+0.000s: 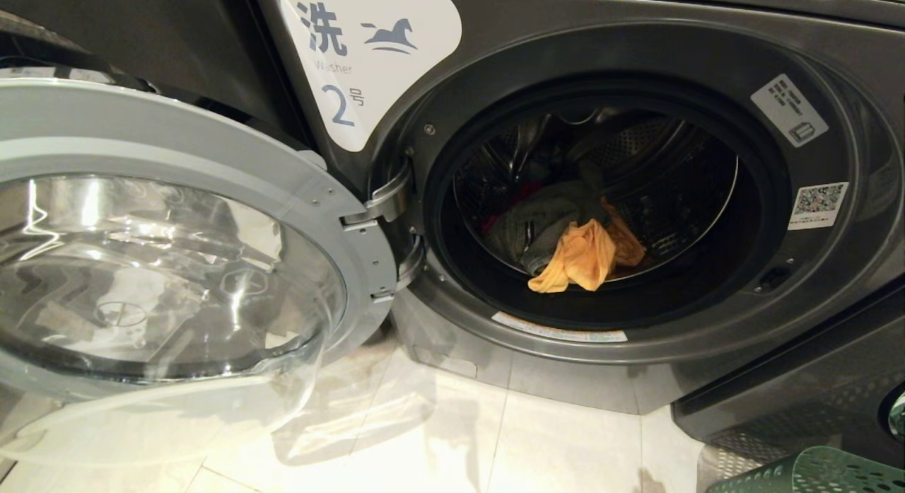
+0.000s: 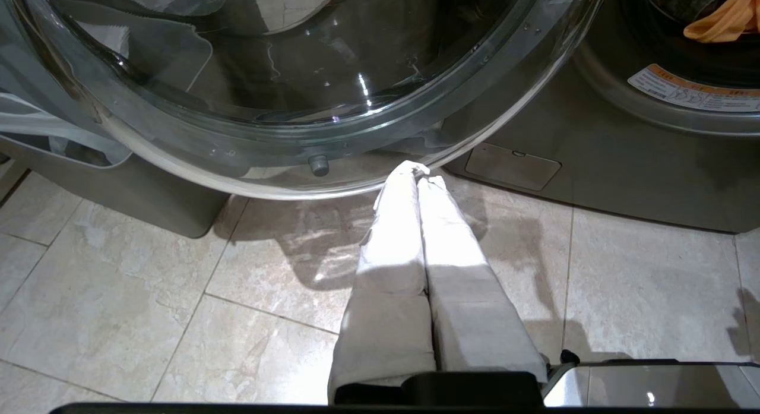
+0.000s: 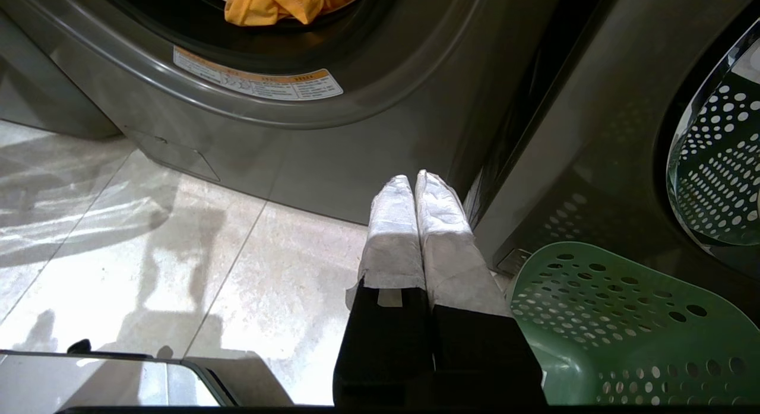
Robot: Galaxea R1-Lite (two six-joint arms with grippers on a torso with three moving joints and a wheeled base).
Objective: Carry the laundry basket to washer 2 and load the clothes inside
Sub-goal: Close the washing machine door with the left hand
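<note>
head view / washer 2: washer 2 [image 1: 636, 47] fills the frame, label with horse and numeral 2 [image 1: 368, 54] at upper left, door [image 1: 170, 259] swung wide on its hinge to my left.
head view / clothes: clothes [image 1: 565, 238] already in the drum: yellow-orange garment [image 1: 583, 256] at the front, grey-green one [image 1: 537, 224] behind it, a bit of red deeper in.
head view / risk: the yellow-orange piece droops over the drum lip onto the door seal; my guess, it gets pinched if the door shuts as is.
head view / basket: only the rim of the laundry basket [image 1: 813, 472] shows, on the floor [image 1: 495, 443] low to my right, by the next machine.
left wrist view / my left fingers: left gripper [image 2: 418, 171] pressed together, holding nothing, hanging low over the floor tiles just under the edge of the open door.
left wrist view / risk: the glass door bowl sits right above my fingertips; lifting straight up would likely knock it.
left wrist view / around: grey bin [image 2: 119, 182] stands behind the door; service flap [image 2: 510, 167] on the washer's base.
right wrist view / my right fingers: right gripper [image 3: 409, 182] also closed tight, empty, low near the washer's base panel.
right wrist view / basket: green perforated basket just beside my right fingers; what I see of it looks empty, rest out of frame.
right wrist view / in the way: basket and the neighbouring machine's door [image 3: 718, 164] crowd my right side; swinging outward could tip the basket.
right wrist view / warning sticker: warning sticker [image 3: 255, 81] under the opening, yellow-orange cloth hanging just above it.
</note>
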